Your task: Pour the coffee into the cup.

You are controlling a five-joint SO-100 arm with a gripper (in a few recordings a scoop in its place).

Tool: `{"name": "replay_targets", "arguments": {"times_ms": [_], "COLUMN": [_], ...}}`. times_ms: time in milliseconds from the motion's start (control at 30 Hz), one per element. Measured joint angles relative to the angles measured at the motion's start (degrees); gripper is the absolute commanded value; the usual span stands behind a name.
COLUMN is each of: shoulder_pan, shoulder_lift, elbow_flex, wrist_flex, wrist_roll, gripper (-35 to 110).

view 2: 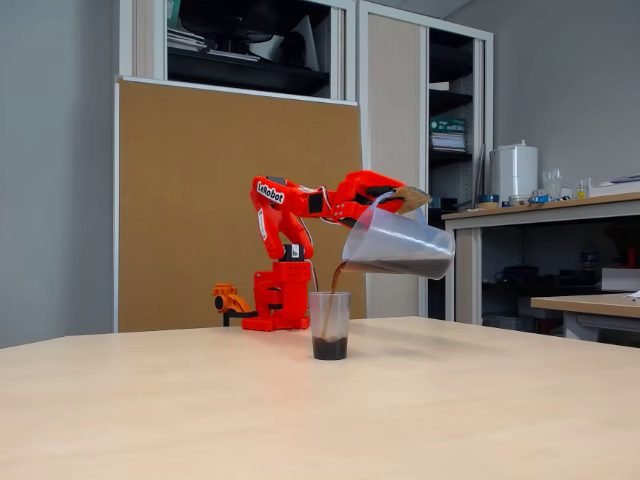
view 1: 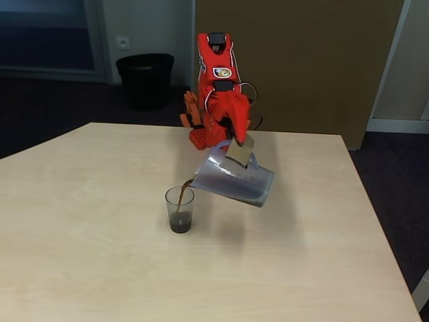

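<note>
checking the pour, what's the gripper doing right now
gripper: closed on the flat handle of the pitcher, holding it tilted so coffee streams into the cup

Bright red plastic arm (view 2: pixel 290 215) with chunky, blocky parts. Black motor blocks tucked between the red pieces. White "LeRobot" lettering along the upper part in one fixed view, a round yellow and white sticker on the front in the other. Thin looping wires beside the joints. Orange clamp (view 2: pixel 228 300) beside the base.
</note>
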Motion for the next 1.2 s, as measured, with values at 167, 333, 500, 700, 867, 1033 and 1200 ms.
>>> {"name": "replay_targets", "arguments": {"times_ms": [167, 333, 500, 700, 867, 1033, 1200], "shoulder_pan": [0.0, 0.0, 0.0, 0.0, 0.0, 0.0, 0.0], "shoulder_lift": [-0.18, -0.18, -0.18, -0.18, -0.18, -0.18, -0.18], "elbow_flex": [0.0, 0.0, 0.0, 0.0, 0.0, 0.0, 0.0], "wrist_flex": [-0.7, -1.05, -1.05, -1.85, -1.85, -2.11, -2.11], "wrist_roll": [0.26, 0.97, 1.14, 1.14, 2.02, 2.2, 2.2], "gripper": [0, 0, 0, 0, 0, 0, 0]}}
